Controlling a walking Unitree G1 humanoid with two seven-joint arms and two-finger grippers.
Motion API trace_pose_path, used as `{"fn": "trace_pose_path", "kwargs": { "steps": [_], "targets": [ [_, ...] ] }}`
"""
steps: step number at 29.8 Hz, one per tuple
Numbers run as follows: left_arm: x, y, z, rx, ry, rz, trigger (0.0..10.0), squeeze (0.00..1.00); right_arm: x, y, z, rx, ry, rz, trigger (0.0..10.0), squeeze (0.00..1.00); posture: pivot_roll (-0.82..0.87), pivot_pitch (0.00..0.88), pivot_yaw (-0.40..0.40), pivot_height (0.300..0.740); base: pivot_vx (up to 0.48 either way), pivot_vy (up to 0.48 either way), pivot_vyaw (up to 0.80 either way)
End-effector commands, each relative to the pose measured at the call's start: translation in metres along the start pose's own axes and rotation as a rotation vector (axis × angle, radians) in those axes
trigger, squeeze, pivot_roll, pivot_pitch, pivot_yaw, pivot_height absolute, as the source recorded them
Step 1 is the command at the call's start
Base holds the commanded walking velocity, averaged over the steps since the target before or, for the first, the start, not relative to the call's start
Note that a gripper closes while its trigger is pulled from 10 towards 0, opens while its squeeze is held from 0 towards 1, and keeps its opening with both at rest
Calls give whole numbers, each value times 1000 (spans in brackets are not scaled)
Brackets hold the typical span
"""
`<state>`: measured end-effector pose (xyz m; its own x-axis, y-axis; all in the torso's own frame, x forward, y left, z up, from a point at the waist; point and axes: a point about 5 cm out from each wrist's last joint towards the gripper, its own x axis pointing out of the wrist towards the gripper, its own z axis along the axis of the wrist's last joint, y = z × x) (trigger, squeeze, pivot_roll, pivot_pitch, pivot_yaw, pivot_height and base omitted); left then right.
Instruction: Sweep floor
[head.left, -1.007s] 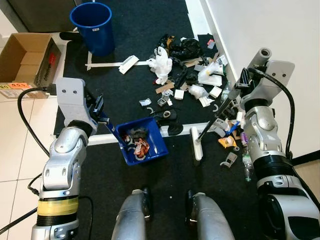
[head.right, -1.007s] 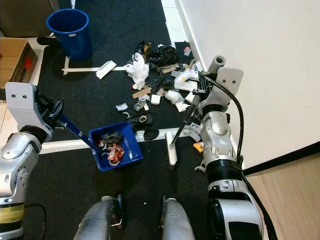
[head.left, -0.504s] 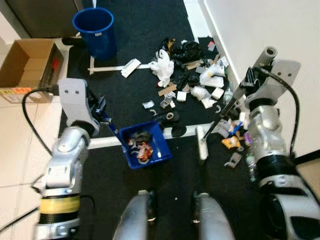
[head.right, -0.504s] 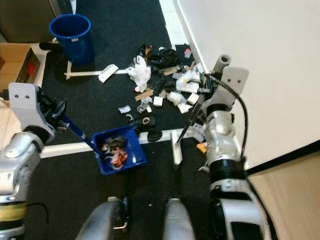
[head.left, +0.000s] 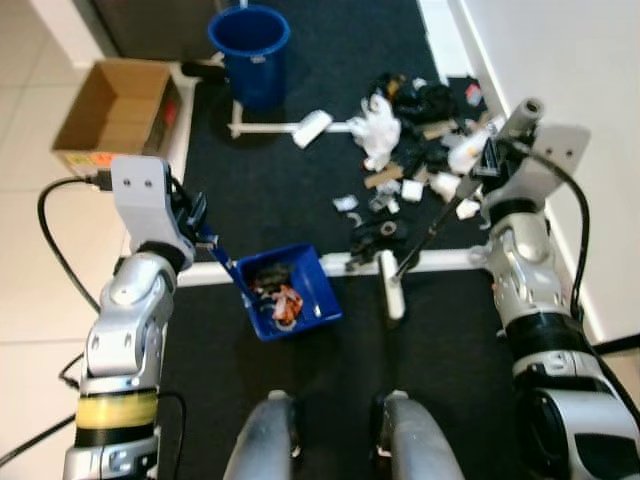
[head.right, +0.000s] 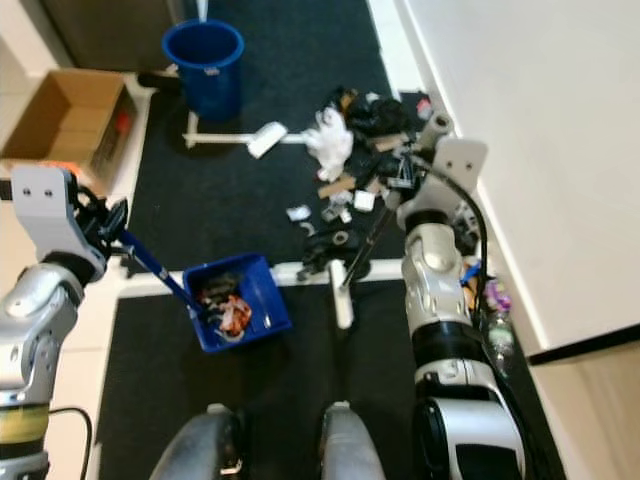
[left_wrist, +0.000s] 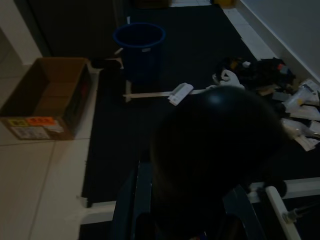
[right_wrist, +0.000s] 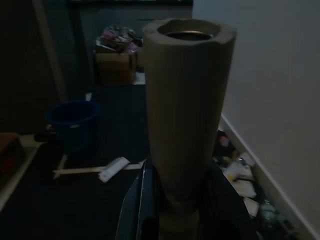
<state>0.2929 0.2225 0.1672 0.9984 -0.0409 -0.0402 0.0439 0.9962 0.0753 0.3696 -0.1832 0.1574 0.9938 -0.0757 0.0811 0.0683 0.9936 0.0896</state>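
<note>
Your left gripper (head.left: 197, 222) holds the loaded dustpan (head.left: 288, 290); tilt it and rubbish spills. Your right gripper (head.left: 487, 168), probably clamped, holds the broom (head.left: 395, 290) short of the litter pile (head.left: 420, 140) by the wall.

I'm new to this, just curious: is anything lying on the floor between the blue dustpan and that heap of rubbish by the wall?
Mostly bare black mat. The broom's white head lies just right of the dustpan, and a white strip crosses the floor before the rubbish pile. A few loose scraps lie in between.
</note>
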Motion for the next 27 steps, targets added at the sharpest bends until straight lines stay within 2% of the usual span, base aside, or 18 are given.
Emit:
{"fn": "trace_pose_path", "kwargs": {
  "steps": [1, 7, 15, 27],
  "targets": [
    [-1, 1, 9, 13, -45, 0, 10000, 0, -2, -9, 2, 7, -24, -29, 10000, 0, 19, 167, -21, 740, 0, 319, 0],
    [-1, 1, 9, 21, -45, -1, 10000, 0, -3, -9, 1, 9, -25, -29, 10000, 0, 19, 171, -19, 740, 0, 309, 0],
    [0, -1, 10, 49, -52, -10, 10000, 0, -3, -9, 1, 8, -25, -31, 10000, 0, 17, 173, -16, 740, 0, 0, 0],
    [1, -3, 9, 70, -37, -25, 10000, 0, -4, -9, 1, 10, -29, -35, 10000, 0, 16, 175, -13, 740, 121, -390, 0]
  ]
}}
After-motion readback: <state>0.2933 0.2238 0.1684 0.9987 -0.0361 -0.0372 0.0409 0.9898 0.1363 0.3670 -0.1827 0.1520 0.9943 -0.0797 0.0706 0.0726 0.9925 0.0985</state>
